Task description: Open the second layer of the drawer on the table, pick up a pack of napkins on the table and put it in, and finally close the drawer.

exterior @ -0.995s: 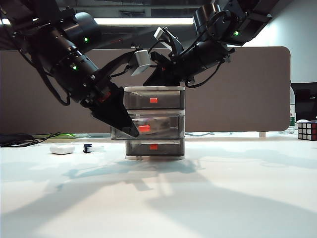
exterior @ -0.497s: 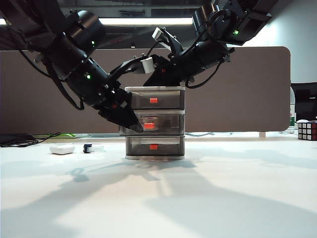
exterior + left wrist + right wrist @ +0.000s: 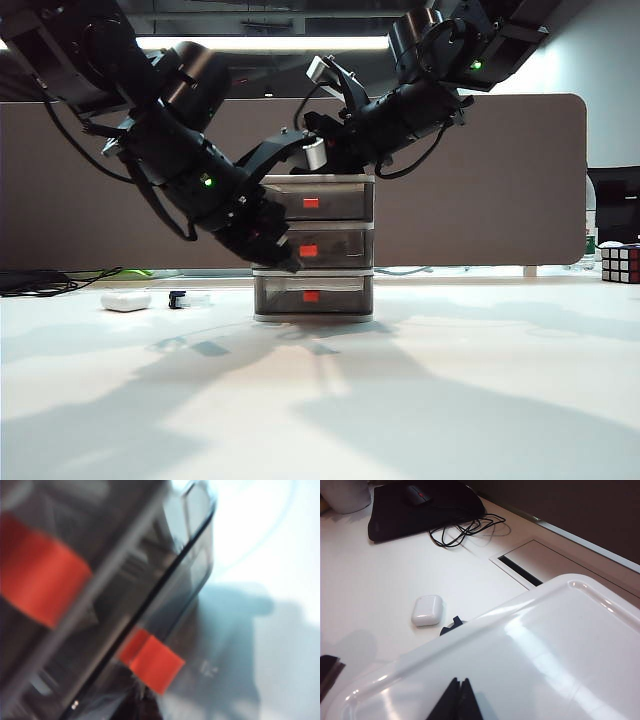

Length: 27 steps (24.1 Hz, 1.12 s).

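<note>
The white table (image 3: 420, 400) spreads wide under both arms. The drawer (image 3: 315, 246), a white-framed cabinet of three smoky-grey layers, stands near the middle of the table toward its far edge. The second layer (image 3: 330, 247) sits flush with the layers above and below it, its red-orange tab facing the exterior camera. The pack of napkins cannot be made out in any view.

The left gripper (image 3: 285, 262), clenched with nothing between its fingers, presses its tip against the front of the second layer, just beside the tab at the cabinet's left front corner. In the left wrist view the grey drawer fronts and two red-orange tabs fill the blurred frame.

The right gripper (image 3: 456, 700) rests on the cabinet's white top, its fingers closed together with nothing held; in the exterior view it sits at the top's rear left.

A small white oval case (image 3: 125, 300) lies on the table well to the left of the cabinet, with a small dark item (image 3: 178, 298) just beside it. A Rubik's cube (image 3: 621, 263) stands at the table's far right edge.
</note>
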Motion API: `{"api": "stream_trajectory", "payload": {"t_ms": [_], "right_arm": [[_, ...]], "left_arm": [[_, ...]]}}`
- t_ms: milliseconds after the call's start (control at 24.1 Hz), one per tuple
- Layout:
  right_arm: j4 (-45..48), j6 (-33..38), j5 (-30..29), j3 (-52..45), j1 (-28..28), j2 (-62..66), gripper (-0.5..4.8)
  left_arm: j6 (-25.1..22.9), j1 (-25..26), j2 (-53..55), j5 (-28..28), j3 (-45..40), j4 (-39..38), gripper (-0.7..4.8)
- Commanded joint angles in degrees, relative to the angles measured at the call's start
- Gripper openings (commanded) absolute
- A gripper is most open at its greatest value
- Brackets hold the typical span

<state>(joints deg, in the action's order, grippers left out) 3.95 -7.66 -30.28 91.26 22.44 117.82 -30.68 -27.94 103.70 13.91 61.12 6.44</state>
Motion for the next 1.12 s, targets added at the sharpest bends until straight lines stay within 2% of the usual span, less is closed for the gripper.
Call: {"api": "stream_trajectory", "payload": {"t_ms": [41,332,456,539,622,705,870,1119], "right_arm": [[-4.0,-0.3,1.2,-0.4,-0.1,0.2,-0.05],[-5.4,-0.5,2.1,-0.4,-0.1,0.2,-0.04],[-5.5,-0.5,2.1,-0.4,-0.1,0.2,-0.05],[-5.5,-0.9,2.1,-0.4,-0.1,0.2,-0.04],[-5.4,-3.6,2.1,-0.4,-0.1,-0.3,-0.05],[-6.7,-7.0,2.9,-0.4,-0.1,-2.7,-0.05],[-10.5,-8.9,4.7,-0.5,-1.0,-8.0,-0.05],[-18.6,-9.4,2.9,-0.7,-3.0,-16.8,-0.05]], "left_arm": [[1.0,-0.1,-0.3,-0.3,0.1,4.5,-0.06],[0.9,-0.1,-0.3,-6.1,0.1,7.4,-0.06],[0.9,-0.1,-0.3,-6.3,0.1,9.1,-0.06],[0.9,-0.1,-0.3,-6.3,0.1,9.0,-0.06],[0.9,-0.1,-1.2,-6.4,0.1,4.9,-0.06],[0.4,0.1,-4.3,-6.4,-1.1,-0.5,-0.06],[0.7,0.2,-12.8,-6.4,-7.6,0.7,-0.06],[3.7,0.2,-29.8,-9.9,-18.4,0.4,-0.06]]}}
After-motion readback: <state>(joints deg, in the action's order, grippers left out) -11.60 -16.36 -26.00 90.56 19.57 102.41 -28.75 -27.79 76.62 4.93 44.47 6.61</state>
